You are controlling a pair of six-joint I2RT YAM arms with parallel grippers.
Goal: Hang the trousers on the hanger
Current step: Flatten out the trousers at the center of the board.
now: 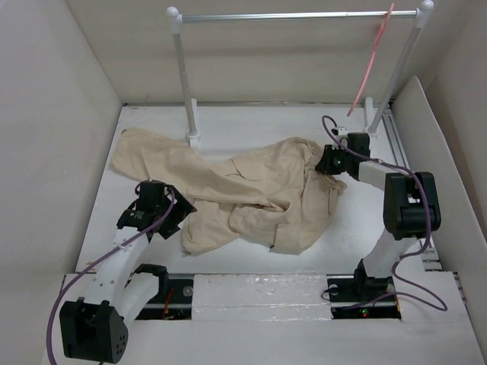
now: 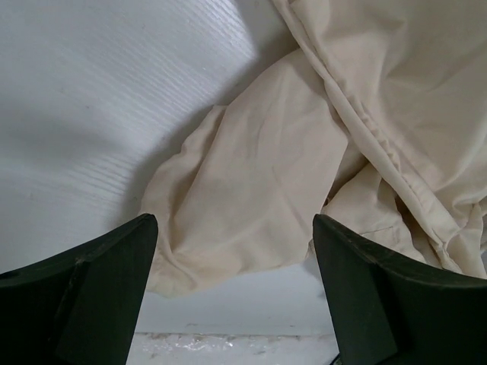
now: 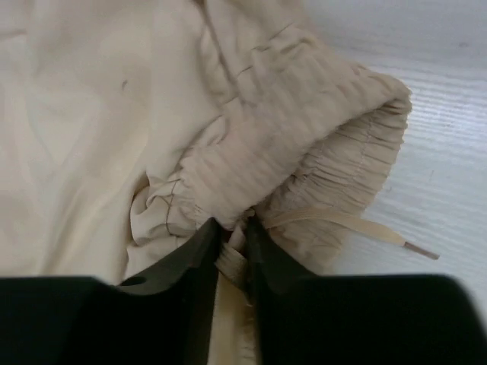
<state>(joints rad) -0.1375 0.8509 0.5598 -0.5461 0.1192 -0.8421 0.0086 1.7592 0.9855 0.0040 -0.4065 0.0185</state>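
**At the far right, a grip**

We see the right gripper (image 3: pixel 232 228) pinched shut on the gathered waistband of the large soft beige cloth trousers (image 1: pixel 251 190), legs sprawling leftward over the white table (image 1: pixel 251 129). The thin salmon-pink plastic hanger (image 1: pixel 370 65) dangles from the silver rail (image 1: pixel 297 15) beyond that arm, higher up. Our left gripper (image 2: pixel 232 251) hovers spread above a leg.

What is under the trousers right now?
Around the trousers only the white table shows, so they lie on it. Anything beneath the bunched cloth is covered. The hanger hangs on the rail behind.
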